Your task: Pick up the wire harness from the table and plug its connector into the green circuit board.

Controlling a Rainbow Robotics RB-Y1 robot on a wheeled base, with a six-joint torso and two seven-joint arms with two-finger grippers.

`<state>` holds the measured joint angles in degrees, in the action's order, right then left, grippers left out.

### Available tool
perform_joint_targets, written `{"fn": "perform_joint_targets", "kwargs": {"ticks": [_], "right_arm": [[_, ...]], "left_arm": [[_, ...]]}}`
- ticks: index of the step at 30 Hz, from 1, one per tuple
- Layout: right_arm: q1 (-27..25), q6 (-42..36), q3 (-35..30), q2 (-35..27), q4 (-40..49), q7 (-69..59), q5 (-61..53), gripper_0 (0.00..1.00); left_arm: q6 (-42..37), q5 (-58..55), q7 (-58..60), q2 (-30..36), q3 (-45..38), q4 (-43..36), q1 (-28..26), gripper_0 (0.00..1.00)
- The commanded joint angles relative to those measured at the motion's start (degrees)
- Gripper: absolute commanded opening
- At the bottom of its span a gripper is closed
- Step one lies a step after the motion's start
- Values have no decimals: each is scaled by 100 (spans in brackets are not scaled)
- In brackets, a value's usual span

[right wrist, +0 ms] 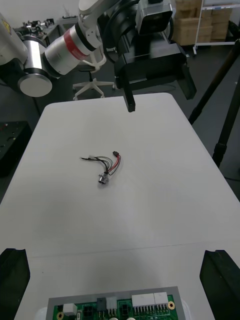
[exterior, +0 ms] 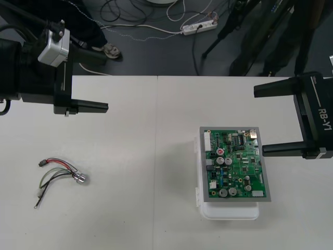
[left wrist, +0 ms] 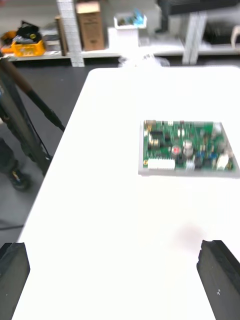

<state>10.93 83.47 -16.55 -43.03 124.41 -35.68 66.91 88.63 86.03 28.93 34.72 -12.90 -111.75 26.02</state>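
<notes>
The wire harness (exterior: 60,176) lies on the desk (exterior: 145,156), well apart from the left tool (exterior: 96,78): fingers wide apart, empty. The right tool (exterior: 276,120), likewise spread and empty, hovers beside the green circuit board (exterior: 237,164).

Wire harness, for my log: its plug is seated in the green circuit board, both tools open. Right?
No. The front view shows the red, black and green wire harness lying loose on the light table, apart from the green circuit board. Left tool and right tool are open.
</notes>
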Motion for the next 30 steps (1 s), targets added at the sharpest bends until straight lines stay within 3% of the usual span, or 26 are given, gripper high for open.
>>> {"fn": "perform_joint_targets", "kwargs": {"ticks": [1, 7, 15, 30], "right_arm": [[-276, -76, -33, 322, -31, 281, -195, 100], [-645, 38, -191, 876, -31, 501, -222, 100], [-724, 653, -534, 1605, -75, 694, -204, 100], [-1031, 653, -490, 1798, -295, 1116, -450, 100]], "left_arm": [[137, 37, -520, 598, 376, -22, -36, 99], [137, 37, -1250, 1239, 1000, -22, -36, 99], [-171, 28, -2269, 2092, 1879, -22, -27, 99], [-909, 635, -4466, 3410, 3285, -321, 368, 99]]}}
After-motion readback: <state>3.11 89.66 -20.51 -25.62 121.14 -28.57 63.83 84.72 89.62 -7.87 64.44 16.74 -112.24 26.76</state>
